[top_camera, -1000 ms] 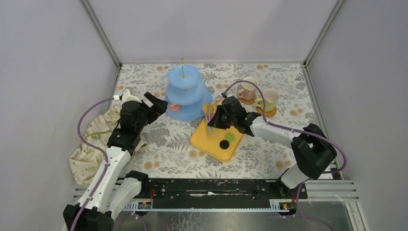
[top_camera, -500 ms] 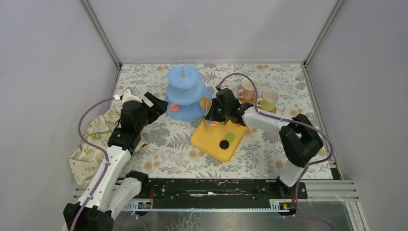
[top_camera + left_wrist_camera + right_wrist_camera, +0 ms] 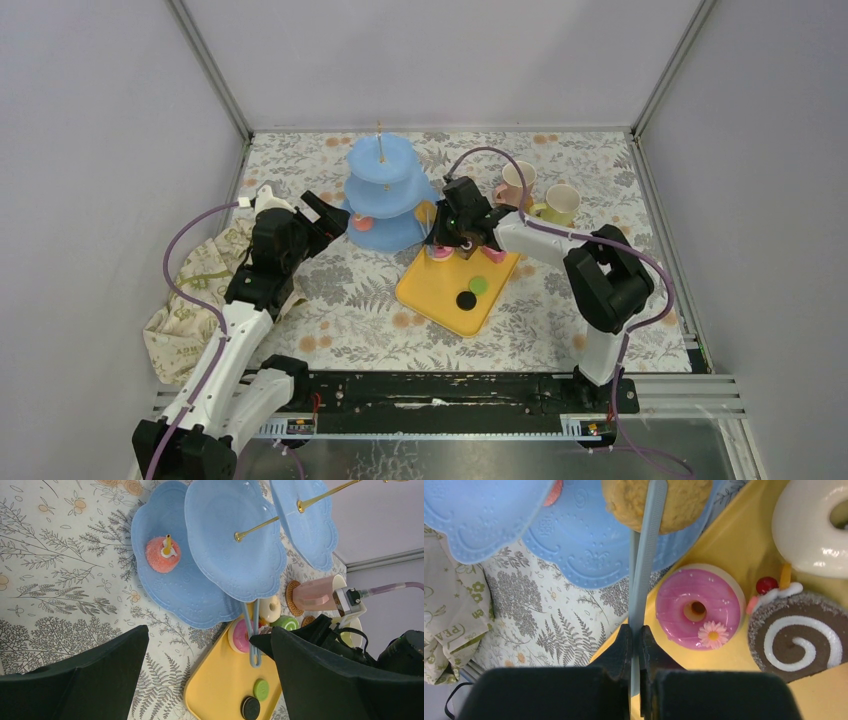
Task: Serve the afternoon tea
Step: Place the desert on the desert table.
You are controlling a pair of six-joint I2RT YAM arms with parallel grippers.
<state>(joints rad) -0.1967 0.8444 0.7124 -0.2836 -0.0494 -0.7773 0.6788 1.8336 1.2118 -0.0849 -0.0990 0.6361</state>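
My right gripper point(image 3: 636, 630) is shut on light-blue tongs point(image 3: 644, 570), whose tips pinch a tan pastry point(image 3: 684, 505) over the right edge of the bottom tier of the light-blue three-tier stand point(image 3: 385, 195). An orange-pink pastry point(image 3: 161, 555) sits on that tier. Under the tongs, the yellow tray point(image 3: 445, 300) holds a pink doughnut point(image 3: 699, 607), a white doughnut point(image 3: 814, 530), a brown swirl roll point(image 3: 799, 640), a green disc point(image 3: 479, 285) and a black cookie point(image 3: 466, 299). My left gripper point(image 3: 320, 215) hangs open just left of the stand, holding nothing.
A pink mug point(image 3: 517, 183) and a pale green mug point(image 3: 560, 205) stand on coasters behind the tray, right of my right gripper. A beige printed cloth point(image 3: 190, 300) lies crumpled at the table's left edge. Grey walls close in three sides.
My right arm has carried the tongs and the tan pastry slightly farther back to the stand's bottom tier. The left arm has not moved.
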